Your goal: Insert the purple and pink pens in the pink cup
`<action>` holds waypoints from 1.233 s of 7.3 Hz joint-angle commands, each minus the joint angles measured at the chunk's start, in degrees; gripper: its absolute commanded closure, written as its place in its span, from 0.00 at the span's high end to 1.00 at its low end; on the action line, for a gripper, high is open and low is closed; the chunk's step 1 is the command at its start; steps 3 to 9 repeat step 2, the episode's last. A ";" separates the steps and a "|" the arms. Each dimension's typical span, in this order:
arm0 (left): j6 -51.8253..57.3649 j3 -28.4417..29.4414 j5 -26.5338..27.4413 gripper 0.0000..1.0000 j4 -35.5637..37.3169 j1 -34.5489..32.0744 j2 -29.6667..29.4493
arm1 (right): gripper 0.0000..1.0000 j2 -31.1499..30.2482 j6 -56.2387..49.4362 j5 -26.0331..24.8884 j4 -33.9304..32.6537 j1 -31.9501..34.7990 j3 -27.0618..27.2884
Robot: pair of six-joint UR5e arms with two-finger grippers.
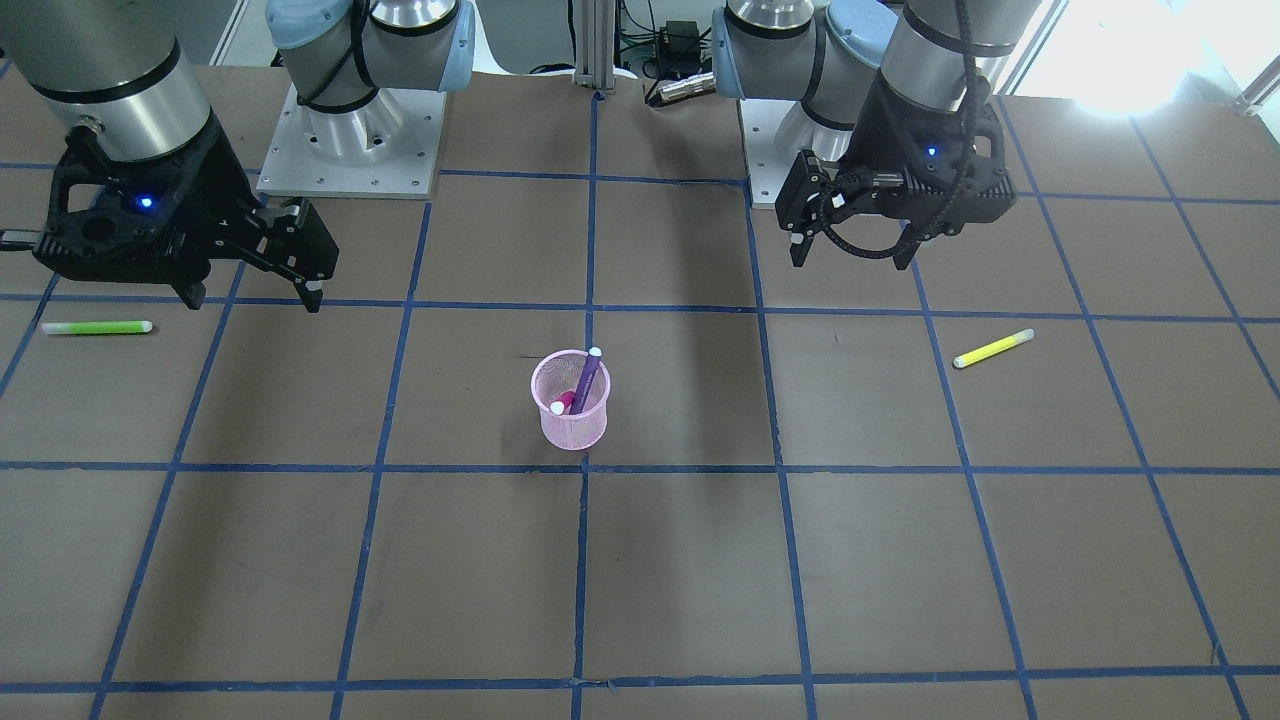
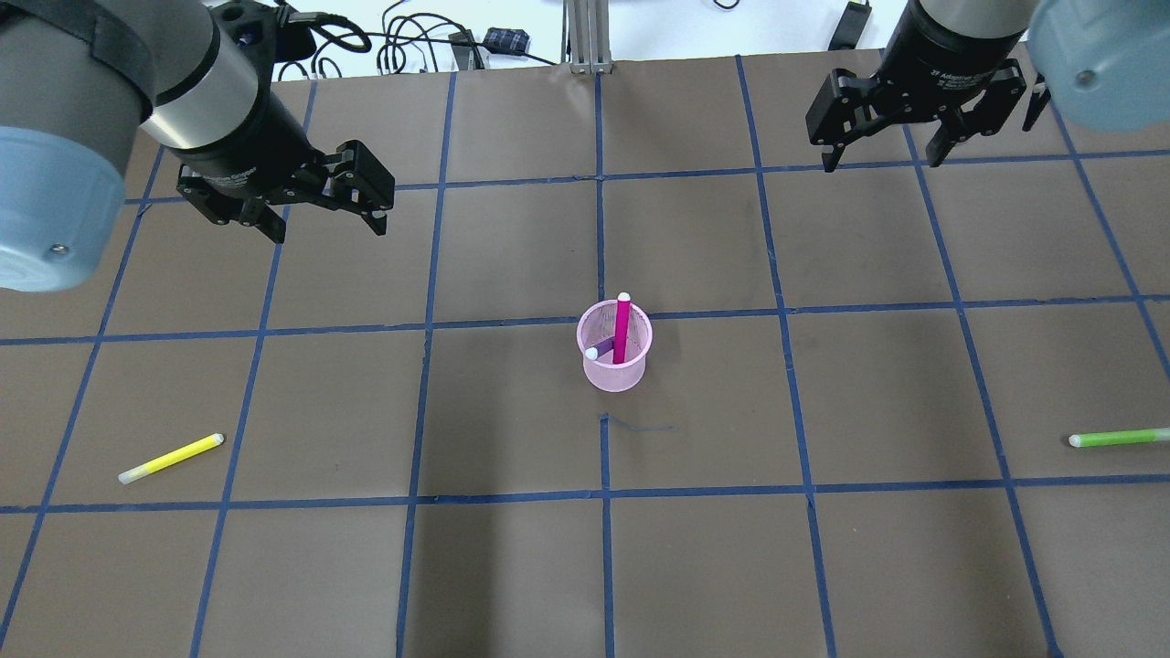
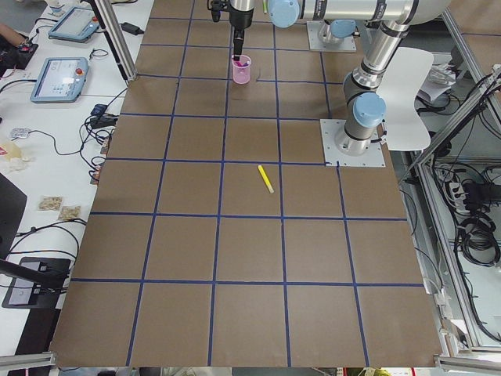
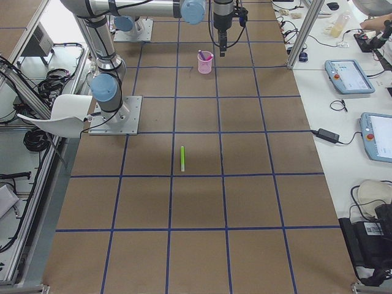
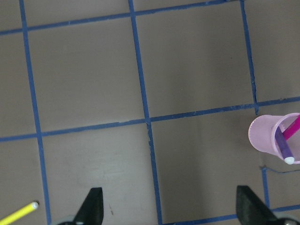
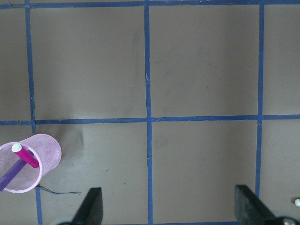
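Leaning inside upright pink cup (image 2: pixel 614 375): purple pen (image 1: pixel 588 382); pink pen (image 2: pixel 622 331)

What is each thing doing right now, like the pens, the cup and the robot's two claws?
Pink mesh cup: standing upright, two pens inside.
Purple pen: in the cup, leaning, white tip up.
Pink pen: in the cup, leaning, white tip up.
Yellow pen: lying flat, outside the cup.
Green pen: lying flat, outside the cup.
Left gripper: open, holding nothing.
Right gripper: open, holding nothing.
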 commanded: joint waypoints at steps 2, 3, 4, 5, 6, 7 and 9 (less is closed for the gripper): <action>-0.49 0.19 0.76 1.00 -2.04 0.06 0.32 | 1.00 -0.18 0.14 -0.31 0.42 -0.21 0.24; -0.49 0.19 0.76 1.00 -2.04 0.06 0.32 | 1.00 -0.18 0.14 -0.31 0.42 -0.21 0.24; -0.49 0.19 0.76 1.00 -2.04 0.06 0.32 | 1.00 -0.18 0.14 -0.31 0.42 -0.21 0.24; -0.49 0.19 0.76 1.00 -2.04 0.06 0.32 | 1.00 -0.18 0.14 -0.31 0.42 -0.21 0.24; -0.49 0.19 0.76 1.00 -2.04 0.06 0.32 | 1.00 -0.18 0.14 -0.31 0.42 -0.21 0.24; -0.49 0.19 0.76 1.00 -2.04 0.06 0.32 | 1.00 -0.18 0.14 -0.31 0.42 -0.21 0.24; -0.49 0.19 0.76 1.00 -2.04 0.06 0.32 | 1.00 -0.18 0.14 -0.31 0.42 -0.21 0.24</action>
